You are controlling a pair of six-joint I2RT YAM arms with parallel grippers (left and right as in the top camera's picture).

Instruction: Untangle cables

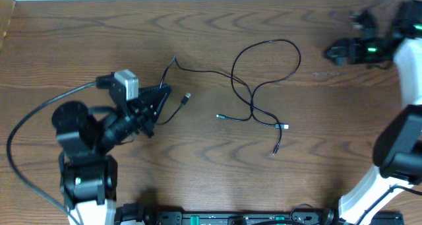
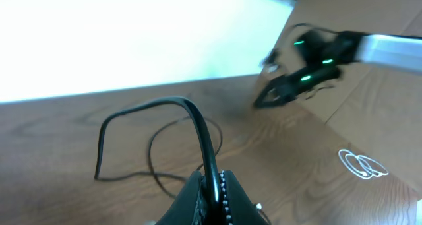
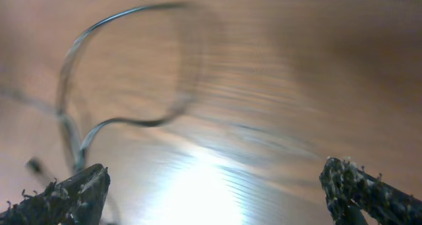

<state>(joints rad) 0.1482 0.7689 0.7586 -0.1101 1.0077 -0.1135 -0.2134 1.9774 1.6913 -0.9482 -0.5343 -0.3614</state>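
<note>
Thin black cables lie in loose loops at the middle of the wooden table, with small plug ends at the lower right and one near my left arm. My left gripper is shut on one black cable, which rises from between its fingers and arches over to the left. My right gripper hovers at the far right, apart from the cables. In the right wrist view it stands wide open with nothing between its fingertips, and a blurred cable loop lies ahead.
The thick black cable of the left arm curves along the table's left side. The right arm's base stands at the front edge, right of the middle. A black rail runs along the front edge. The table's far edge meets a white surface.
</note>
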